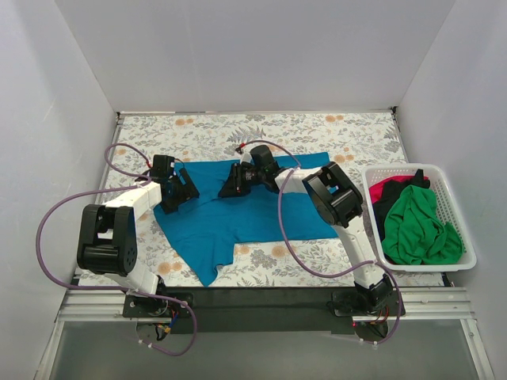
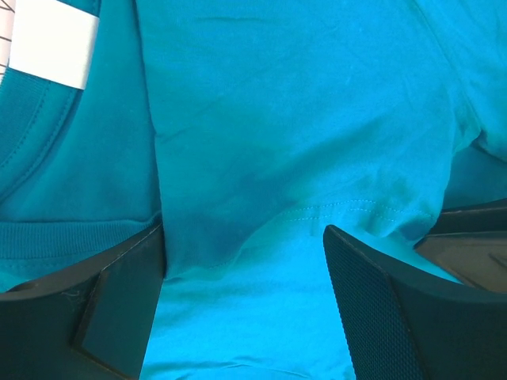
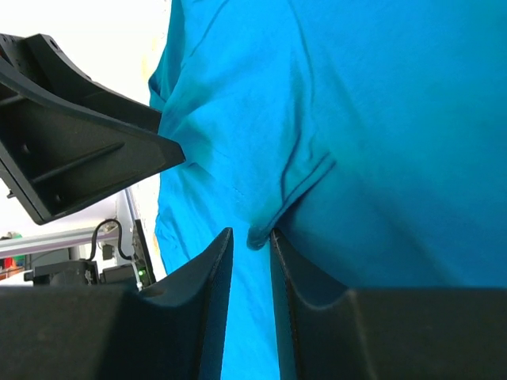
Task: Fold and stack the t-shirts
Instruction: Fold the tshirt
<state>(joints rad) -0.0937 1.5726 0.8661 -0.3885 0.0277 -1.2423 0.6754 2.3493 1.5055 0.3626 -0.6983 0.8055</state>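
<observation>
A white slatted plastic basket (image 1: 462,212) sits at the 3 o'clock edge of the counter (image 1: 317,131), whose floral-patterned covering is enclosed by plain white walls (image 1: 253,55) on three sides.

A floral-patterned table (image 1: 317,131) carries a spread teal t-shirt (image 1: 238,218) and a white basket (image 1: 455,198).

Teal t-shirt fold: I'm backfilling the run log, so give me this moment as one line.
stage: folding | teal t-shirt: spread on table | left gripper: open over cloth | right gripper: pinching a fold | basket: green, red shirts waiting
</observation>
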